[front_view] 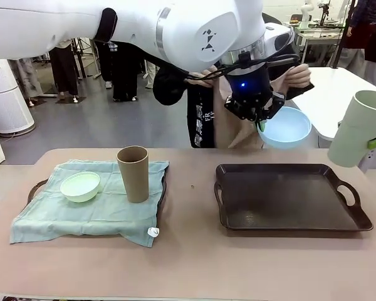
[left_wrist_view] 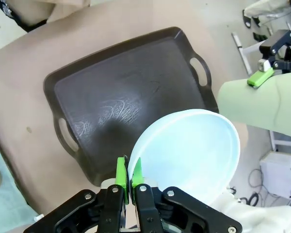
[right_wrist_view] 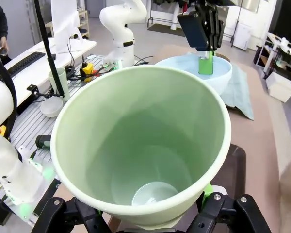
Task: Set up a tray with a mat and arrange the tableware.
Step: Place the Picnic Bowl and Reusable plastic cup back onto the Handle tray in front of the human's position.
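My left gripper [front_view: 261, 120] hangs above the far edge of the dark empty tray [front_view: 288, 197], shut on the rim of a tilted light blue bowl [front_view: 288, 128]. Its green pads [left_wrist_view: 121, 171] pinch the bowl [left_wrist_view: 189, 155] over the tray [left_wrist_view: 131, 92]. At the far right, my right gripper [right_wrist_view: 145, 213] is shut on a pale green cup [front_view: 360, 128], whose open mouth [right_wrist_view: 145, 145] faces the wrist camera. On the left, a teal mat [front_view: 50, 216] covers another tray [front_view: 36, 187]; a pale green bowl [front_view: 80, 186] and a brown cup [front_view: 133, 174] stand on it.
A person [front_view: 207, 119] stands at the far side behind my left arm, with a hand [front_view: 299, 75] raised near the blue bowl. A white table [front_view: 329, 94] stands behind at the right. Bare tabletop [front_view: 188, 251] lies along the near edge and between the trays.
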`<state>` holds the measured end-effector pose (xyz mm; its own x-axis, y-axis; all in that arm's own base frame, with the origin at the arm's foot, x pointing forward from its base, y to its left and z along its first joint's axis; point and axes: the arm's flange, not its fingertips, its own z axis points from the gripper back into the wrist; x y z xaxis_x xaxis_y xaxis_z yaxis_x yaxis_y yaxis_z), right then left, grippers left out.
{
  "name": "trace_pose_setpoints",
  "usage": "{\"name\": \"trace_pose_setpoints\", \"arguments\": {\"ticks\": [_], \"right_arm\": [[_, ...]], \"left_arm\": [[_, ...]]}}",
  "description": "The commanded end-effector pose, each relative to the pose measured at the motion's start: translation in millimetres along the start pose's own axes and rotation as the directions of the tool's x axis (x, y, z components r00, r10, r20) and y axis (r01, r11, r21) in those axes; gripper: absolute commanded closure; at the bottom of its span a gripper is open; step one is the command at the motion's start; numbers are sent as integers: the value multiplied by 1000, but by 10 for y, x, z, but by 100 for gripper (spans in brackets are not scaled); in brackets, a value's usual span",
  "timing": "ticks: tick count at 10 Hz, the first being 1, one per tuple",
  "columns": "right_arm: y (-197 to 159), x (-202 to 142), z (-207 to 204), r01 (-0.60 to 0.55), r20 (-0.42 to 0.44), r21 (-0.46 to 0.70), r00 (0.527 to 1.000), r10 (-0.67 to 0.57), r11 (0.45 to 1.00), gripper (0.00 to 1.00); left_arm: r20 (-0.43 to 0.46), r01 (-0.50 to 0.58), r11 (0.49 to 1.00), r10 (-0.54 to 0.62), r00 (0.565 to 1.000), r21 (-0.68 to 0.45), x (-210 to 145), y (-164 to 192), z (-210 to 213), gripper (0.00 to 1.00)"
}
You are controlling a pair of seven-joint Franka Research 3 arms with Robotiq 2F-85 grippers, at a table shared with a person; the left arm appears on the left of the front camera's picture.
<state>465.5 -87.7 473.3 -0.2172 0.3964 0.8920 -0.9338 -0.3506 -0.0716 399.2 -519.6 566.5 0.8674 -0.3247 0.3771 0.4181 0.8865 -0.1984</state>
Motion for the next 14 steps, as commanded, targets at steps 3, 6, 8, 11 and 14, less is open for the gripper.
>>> {"name": "trace_pose_setpoints", "arguments": {"ticks": [3,6,8,11,14], "right_arm": [[-29,30,0,11,-3,1,1000,-11,1000,100],[-29,30,0,11,-3,1,1000,-11,1000,100],[-29,30,0,11,-3,1,1000,-11,1000,100],[-29,30,0,11,-3,1,1000,-11,1000,100],[-29,30,0,11,-3,1,1000,-11,1000,100]], "left_arm": [[-3,1,1000,-1,1000,10,-1,2,31,96],[-3,1,1000,-1,1000,10,-1,2,31,96],[-3,1,1000,-1,1000,10,-1,2,31,96],[-3,1,1000,-1,1000,10,-1,2,31,96],[-3,1,1000,-1,1000,10,-1,2,31,96]]}}
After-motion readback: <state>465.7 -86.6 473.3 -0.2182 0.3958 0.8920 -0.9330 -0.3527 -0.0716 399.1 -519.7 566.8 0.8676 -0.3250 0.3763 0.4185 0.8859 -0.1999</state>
